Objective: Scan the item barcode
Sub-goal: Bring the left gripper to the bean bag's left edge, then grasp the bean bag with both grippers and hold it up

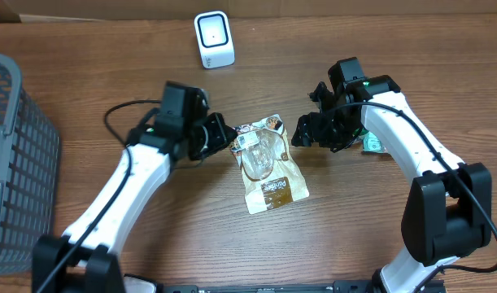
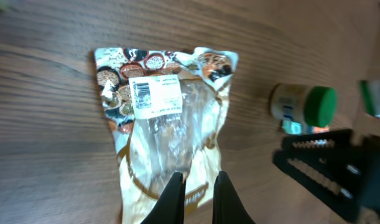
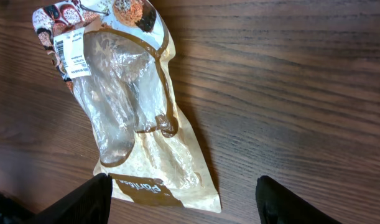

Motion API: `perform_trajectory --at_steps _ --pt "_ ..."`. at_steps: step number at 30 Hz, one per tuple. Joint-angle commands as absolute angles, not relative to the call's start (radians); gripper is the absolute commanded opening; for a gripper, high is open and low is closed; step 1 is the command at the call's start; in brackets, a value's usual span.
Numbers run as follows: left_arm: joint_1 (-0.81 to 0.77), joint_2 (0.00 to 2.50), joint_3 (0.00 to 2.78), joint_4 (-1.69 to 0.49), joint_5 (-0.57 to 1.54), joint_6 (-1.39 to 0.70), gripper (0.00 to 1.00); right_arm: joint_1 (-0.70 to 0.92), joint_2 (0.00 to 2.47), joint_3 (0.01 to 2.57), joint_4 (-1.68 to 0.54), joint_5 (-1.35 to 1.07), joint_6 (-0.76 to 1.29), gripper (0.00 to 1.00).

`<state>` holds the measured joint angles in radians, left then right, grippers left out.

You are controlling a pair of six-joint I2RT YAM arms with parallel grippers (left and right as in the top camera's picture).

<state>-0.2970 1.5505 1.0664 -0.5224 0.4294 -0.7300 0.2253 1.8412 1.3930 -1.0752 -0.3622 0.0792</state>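
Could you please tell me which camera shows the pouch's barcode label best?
Left wrist: the label is largest and nearly square-on there. Right wrist shows it smaller and tilted; overhead shows only a tiny white patch.

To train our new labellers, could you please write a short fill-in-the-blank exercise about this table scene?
The pouch lies flat on the wooden ____.
The small bottle has a ____ cap.
The white scanner stands beyond the pouch, and a grey ____ sits at the table's left edge.
The right hand is ____.
Missing words: table; green; basket; open.
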Motion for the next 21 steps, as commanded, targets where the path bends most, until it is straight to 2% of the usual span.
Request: perform_trajectory --at_steps 1,21 --pt "-0.322 1.640 1.058 -0.497 0.420 -0.773 0.04 0.229 1.841 1.386 -1.075 -0.369 0.081 0.72" --pt "-0.356 1.850 1.058 -0.379 0.511 -0.782 0.04 0.229 1.841 1.386 -1.075 -0.369 0.081 0.72"
